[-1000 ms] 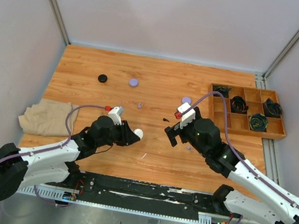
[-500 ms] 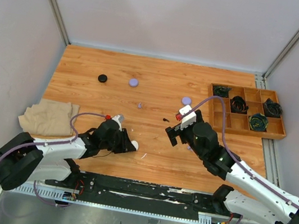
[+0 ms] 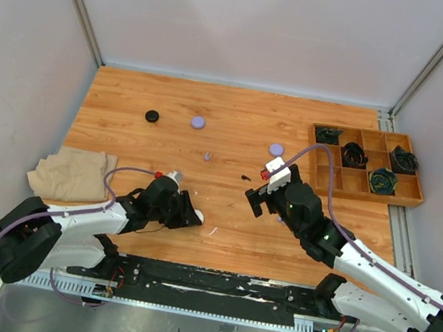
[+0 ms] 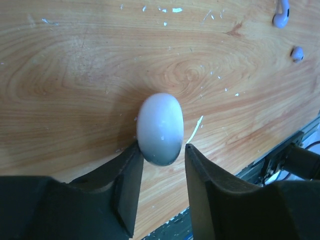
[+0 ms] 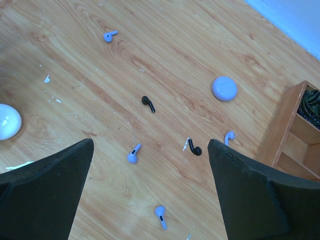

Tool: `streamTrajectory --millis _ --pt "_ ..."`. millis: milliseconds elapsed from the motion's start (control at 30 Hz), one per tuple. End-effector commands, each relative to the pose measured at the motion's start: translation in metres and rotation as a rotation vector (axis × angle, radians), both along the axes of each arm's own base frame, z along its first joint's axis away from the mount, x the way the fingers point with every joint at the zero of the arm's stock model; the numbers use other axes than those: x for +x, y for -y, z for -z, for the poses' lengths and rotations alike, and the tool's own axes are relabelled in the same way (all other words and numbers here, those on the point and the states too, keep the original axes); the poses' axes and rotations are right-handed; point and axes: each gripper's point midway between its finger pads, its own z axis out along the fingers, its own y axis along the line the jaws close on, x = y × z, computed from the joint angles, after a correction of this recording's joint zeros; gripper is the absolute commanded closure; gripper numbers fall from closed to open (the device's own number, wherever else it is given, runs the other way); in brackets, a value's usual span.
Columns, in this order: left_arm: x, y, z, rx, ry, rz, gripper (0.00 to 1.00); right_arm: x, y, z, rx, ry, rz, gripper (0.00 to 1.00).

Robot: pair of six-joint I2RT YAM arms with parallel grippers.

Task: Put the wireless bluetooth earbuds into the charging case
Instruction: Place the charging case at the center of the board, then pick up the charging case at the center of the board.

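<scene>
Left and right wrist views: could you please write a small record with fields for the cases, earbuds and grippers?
left gripper: flanks the white case; grip unclear
white case: closed, on the table
right gripper: open, empty
lavender case: closed, on the table
earbuds: six loose on the table, two of them black
wooden tray: at the right edge

Worktop point(image 3: 239, 110): light wood planking, grain running left to right; small white flecks point(image 4: 196, 128) scattered near the front edge.
Cloth point(image 3: 68, 174): beige, crumpled, lying flat at the left edge, front half.
Tray point(image 3: 352, 180): wooden, divided into compartments, apparently three rows, at the right edge, far half.
Cables point(image 3: 354, 155): black coils, four in all, one to a compartment; the other compartments show bare wood.
Walls point(image 3: 252, 28): pale grey, on three sides.
</scene>
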Motion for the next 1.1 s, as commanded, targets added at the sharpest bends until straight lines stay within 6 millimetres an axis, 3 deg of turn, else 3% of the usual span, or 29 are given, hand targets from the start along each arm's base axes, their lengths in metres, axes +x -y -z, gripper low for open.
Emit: streamTrajectory --millis 0,267,433,533,733,933,1067 --pt "-0.004 -0.018 0.009 0.091 -0.041 -0.053 0.53 0.003 0.003 -0.006 0.028 0.029 0.023 0.01" --pt "-0.002 -0.036 0.003 0.197 -0.059 -0.101 0.38 0.003 0.003 -0.005 0.029 0.028 0.021 0.01" --pt "0.009 -0.053 -0.017 0.313 -0.007 -0.116 0.22 0.004 0.003 -0.004 0.029 0.029 0.024 0.01" --pt "0.023 -0.063 -0.036 0.378 0.059 -0.143 0.03 0.004 0.003 -0.004 0.03 0.03 0.026 0.01" --pt "0.073 -0.077 -0.087 0.479 0.284 -0.17 0.01 0.005 0.004 -0.001 0.034 0.03 0.03 0.01" --pt "0.138 -0.084 -0.121 0.553 0.374 -0.177 0.01 0.004 0.006 0.001 0.038 0.032 0.035 0.02" --pt "0.183 -0.081 -0.133 0.626 0.409 -0.147 0.01 0.004 0.008 0.002 0.037 0.034 0.04 0.01"
